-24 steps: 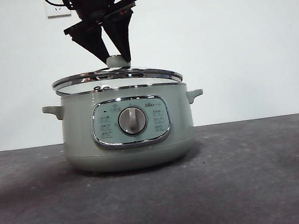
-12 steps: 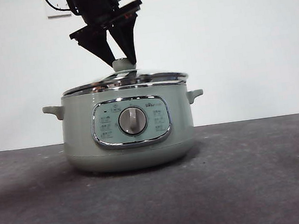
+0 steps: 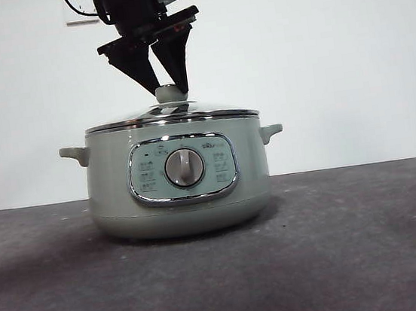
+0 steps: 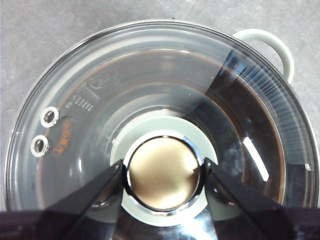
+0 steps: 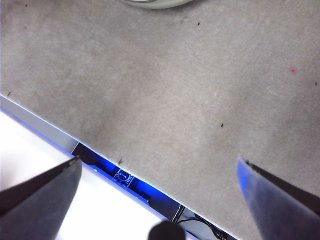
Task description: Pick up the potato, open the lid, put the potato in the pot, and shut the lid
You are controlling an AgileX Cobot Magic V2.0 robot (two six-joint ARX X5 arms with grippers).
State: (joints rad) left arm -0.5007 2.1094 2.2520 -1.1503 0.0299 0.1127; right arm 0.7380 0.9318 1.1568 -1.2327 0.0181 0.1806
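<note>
Wrist cam only shows vent holes in round clear glass lid (image 4: pixel 150 100); lid sits on squat sage-green pot (image 3: pixel 178 178); left gripper (image 3: pixel 170 86) comes from above, jaws clamped on lid's knob; right gripper (image 5: pixel 157 172) spread wide over the grey table (image 5: pixel 190 90).

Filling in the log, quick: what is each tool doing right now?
Left tool: shut on the knob of the lid, which sits on the pot.
Right tool: open, holding nothing.

right end effector (image 5: pixel 157 175) | jaws spread | over grey table (image 5: pixel 165 90) edge
</note>
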